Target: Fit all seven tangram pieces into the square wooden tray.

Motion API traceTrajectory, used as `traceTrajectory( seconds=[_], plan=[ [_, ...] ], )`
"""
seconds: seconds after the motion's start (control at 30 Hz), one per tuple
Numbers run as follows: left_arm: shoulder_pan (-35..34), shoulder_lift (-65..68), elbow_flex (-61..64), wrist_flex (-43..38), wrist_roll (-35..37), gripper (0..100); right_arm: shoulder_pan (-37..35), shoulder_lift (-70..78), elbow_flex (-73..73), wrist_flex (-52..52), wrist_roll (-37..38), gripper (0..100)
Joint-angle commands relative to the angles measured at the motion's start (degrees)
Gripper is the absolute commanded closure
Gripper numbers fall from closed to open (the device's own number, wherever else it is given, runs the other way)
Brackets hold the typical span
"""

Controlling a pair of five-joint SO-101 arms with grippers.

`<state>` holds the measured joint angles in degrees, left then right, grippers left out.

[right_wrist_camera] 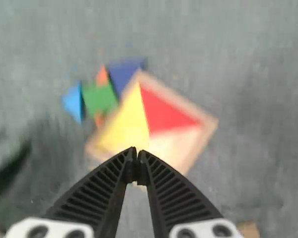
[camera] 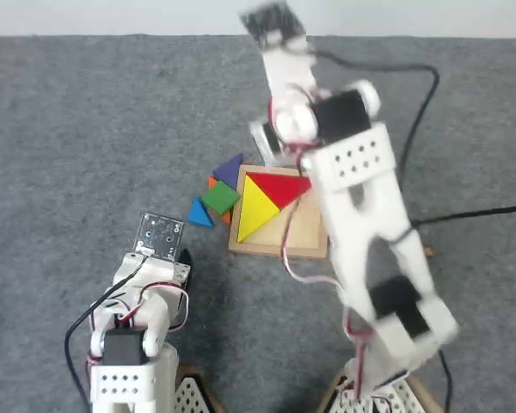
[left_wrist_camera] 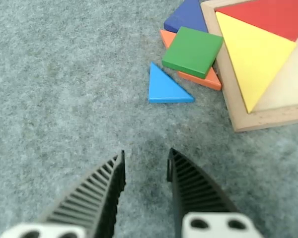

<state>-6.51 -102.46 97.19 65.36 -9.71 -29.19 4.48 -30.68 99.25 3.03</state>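
From above, we've got the tray (camera: 305,234) in the middle of the grey carpet (camera: 86,129). Two pieces sit inside it: a yellow triangle (camera: 255,208) on the side facing the loose pieces, and a red triangle (camera: 281,186) edge to edge with it. The rest of the tray floor is bare wood. Just outside that side lies a cluster: a green square (camera: 219,198) on top of an orange piece (camera: 212,182), a dark blue piece (camera: 230,169) beside them, and a blue triangle (camera: 199,213) nearest the left arm (camera: 142,327). The right arm (camera: 361,215) rises over the tray's other side.

On to the left wrist view. The left gripper (left_wrist_camera: 146,154) hangs over bare carpet with its fingers parted and nothing between them. The blue triangle (left_wrist_camera: 166,87) lies ahead of it, apart from the fingertips. Beyond that, the green square (left_wrist_camera: 192,52) overlaps the orange piece (left_wrist_camera: 198,79), which touches the tray's rim.

Now the right wrist view. The right gripper (right_wrist_camera: 137,153) has its fingers pressed together and empty. It is moving high above the tray's far edge, with the yellow triangle just past the tips.
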Motion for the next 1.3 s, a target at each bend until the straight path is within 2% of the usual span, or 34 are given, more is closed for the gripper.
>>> traceTrajectory(
  seconds=[0.0, 0.17, 0.3, 0.43, 0.63, 0.7, 0.83, 0.93, 1.07, 1.17, 1.27],
  plan=[
    [-0.35, -0.97, -0.66, 0.18, 0.53, 86, 1.80, -16.31, 27.60, -9.80, 1.41, 99.1],
    [-0.35, -0.97, -0.66, 0.18, 0.53, 86, 5.49, -32.13, 56.44, -24.75, 4.48, 99.1],
    [2.81, -0.79, -0.66, 0.79, 0.62, 86, 12.53, -39.78, 72.35, -32.66, 6.42, 99.1],
    [7.74, -1.14, -0.66, 7.03, 0.62, 86, 18.33, -40.92, 81.76, -39.96, 7.74, 99.1],
    [15.47, -1.41, -0.66, 6.15, 0.09, 86, 19.12, -40.92, 88.35, -46.81, 8.35, 99.1],
    [11.78, -1.41, -0.66, 4.13, -3.43, 86, 19.12, -40.92, 90.29, -48.66, 8.26, 99.1],
    [1.05, -1.41, -2.77, -1.49, -20.40, 86, 18.86, -41.10, 95.65, -53.49, 7.12, 99.1],
    [-3.08, -1.05, -8.22, -1.41, -18.64, 86, 18.77, -41.54, 95.91, -54.11, 5.10, 99.1],
    [-4.66, 1.49, -17.71, 4.92, -20.57, 86, 18.77, -41.36, 95.91, -54.11, 5.10, 99.1],
    [-7.82, 9.58, -28.09, 7.21, -21.45, 86, 18.77, -41.01, 95.91, -54.11, 5.19, 99.1],
    [-9.32, 25.32, -41.01, 9.67, -21.63, 86, 18.77, -41.01, 95.91, -54.11, 5.19, 99.1]
  ],
)
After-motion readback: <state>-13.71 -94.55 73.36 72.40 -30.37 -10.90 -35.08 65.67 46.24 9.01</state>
